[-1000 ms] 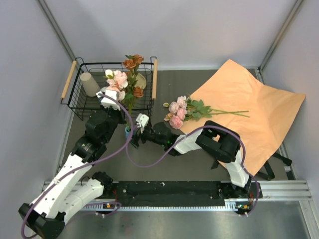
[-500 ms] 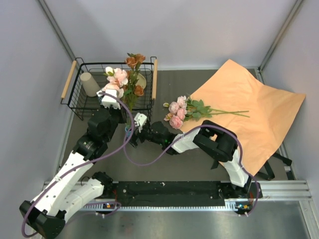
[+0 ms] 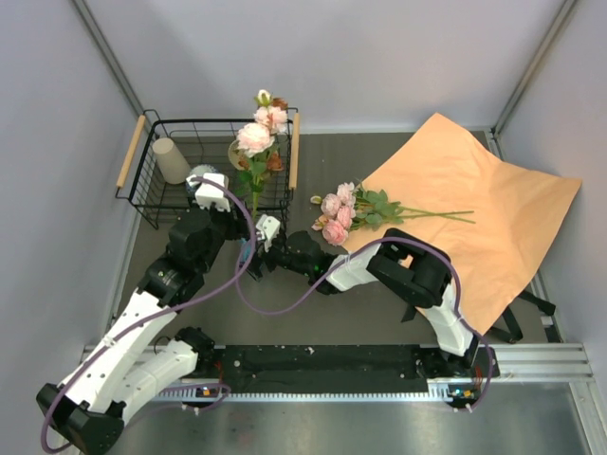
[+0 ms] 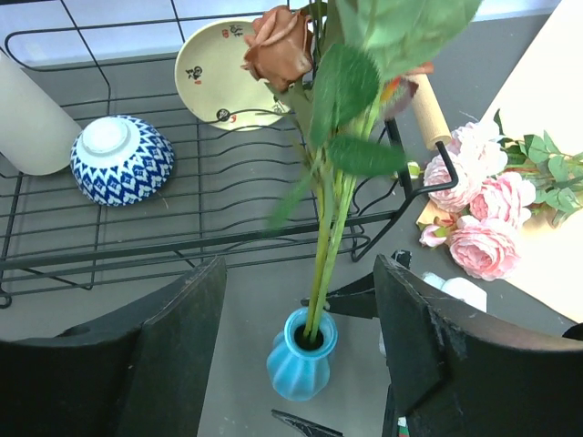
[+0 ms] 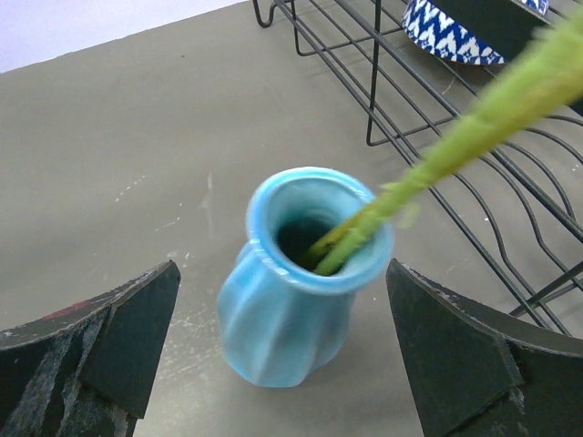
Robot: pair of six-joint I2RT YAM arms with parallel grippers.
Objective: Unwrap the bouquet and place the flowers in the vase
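The left gripper [image 4: 299,269] has its jaws apart above the vase [image 4: 301,364] and grips nothing. Green stems [image 4: 323,237] rise from the vase's neck between the fingers, carrying leaves and a rust rose [image 4: 278,45]. The right gripper [image 5: 282,273] has its jaws spread wide on either side of the vase, clear of its ribbed wall. Behind the vase stands a wire basket [image 3: 218,120] holding a patterned bowl [image 4: 121,159], a plate [image 4: 219,82] and a cup [image 4: 27,118]. To the right of the vase, pink flowers [image 3: 334,216] lie on the edge of the flattened orange paper [image 3: 493,218].
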